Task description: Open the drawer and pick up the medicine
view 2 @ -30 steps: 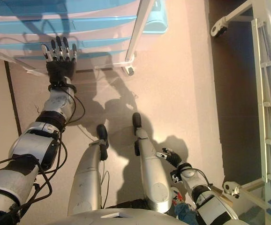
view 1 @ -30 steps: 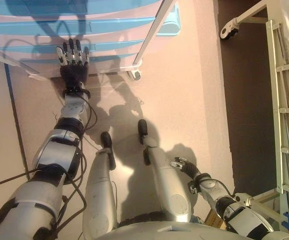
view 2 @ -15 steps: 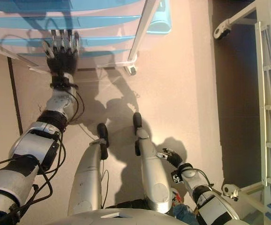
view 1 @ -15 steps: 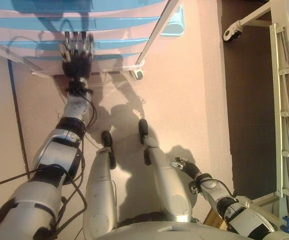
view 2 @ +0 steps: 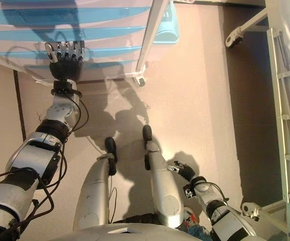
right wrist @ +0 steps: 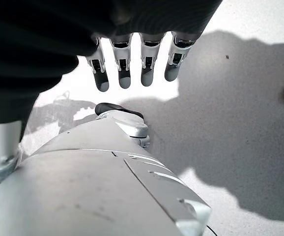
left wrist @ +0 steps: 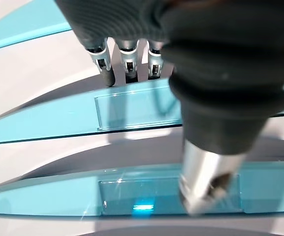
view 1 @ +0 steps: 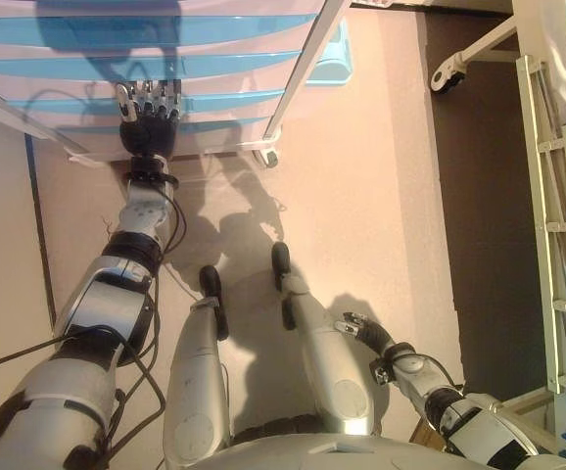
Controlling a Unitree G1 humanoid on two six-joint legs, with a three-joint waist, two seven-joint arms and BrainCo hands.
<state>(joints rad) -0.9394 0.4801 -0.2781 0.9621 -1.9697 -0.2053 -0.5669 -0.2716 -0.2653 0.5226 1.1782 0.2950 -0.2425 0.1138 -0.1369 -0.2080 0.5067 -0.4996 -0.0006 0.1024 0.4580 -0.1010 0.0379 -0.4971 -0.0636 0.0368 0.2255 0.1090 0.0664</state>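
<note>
A drawer unit (view 1: 224, 69) with pale fronts and blue translucent strips stands ahead of me, all its drawers closed. My left hand (view 1: 148, 127) reaches out to a lower drawer front. In the left wrist view its fingers (left wrist: 105, 59) point at a clear blue handle plate (left wrist: 137, 105), their dark tips at its upper edge. They look nearly straight and grip nothing. My right hand (view 1: 359, 328) hangs low at my right side, its fingers (right wrist: 147, 64) relaxed and empty. No medicine shows in any view.
A white metal post (view 1: 298, 69) runs down the unit's right side to a small caster (view 1: 266, 157). A white bed frame (view 1: 557, 196) with a wheel (view 1: 443, 70) stands on a dark floor strip at the right. Pale floor lies between.
My left hand has risen a little at the drawer fronts. The camera has shifted a little. My right hand has stayed put.
</note>
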